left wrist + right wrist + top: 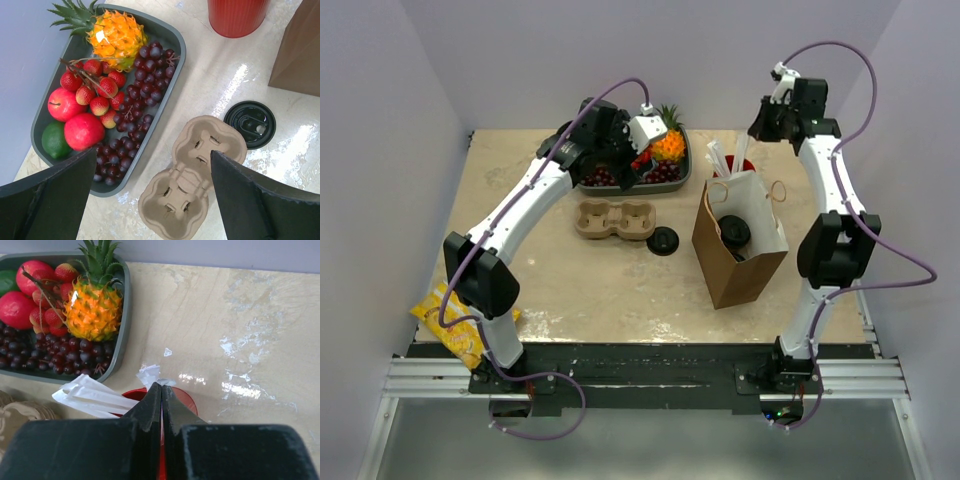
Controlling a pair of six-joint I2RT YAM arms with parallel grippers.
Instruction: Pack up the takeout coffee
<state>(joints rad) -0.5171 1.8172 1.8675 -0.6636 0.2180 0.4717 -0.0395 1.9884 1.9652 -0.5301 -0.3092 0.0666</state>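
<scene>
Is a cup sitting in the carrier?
No, both holes of the carrier are empty.

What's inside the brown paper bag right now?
The top view shows the black-lidded takeout coffee standing in the open paper bag, lid up. The bag's walls hide the cup's body and the bag's floor, so anything else down there can't be seen.

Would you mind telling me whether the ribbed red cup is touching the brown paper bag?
Apart. The left wrist view shows a strip of bare tabletop between the ribbed red cup and the brown paper bag.
</scene>
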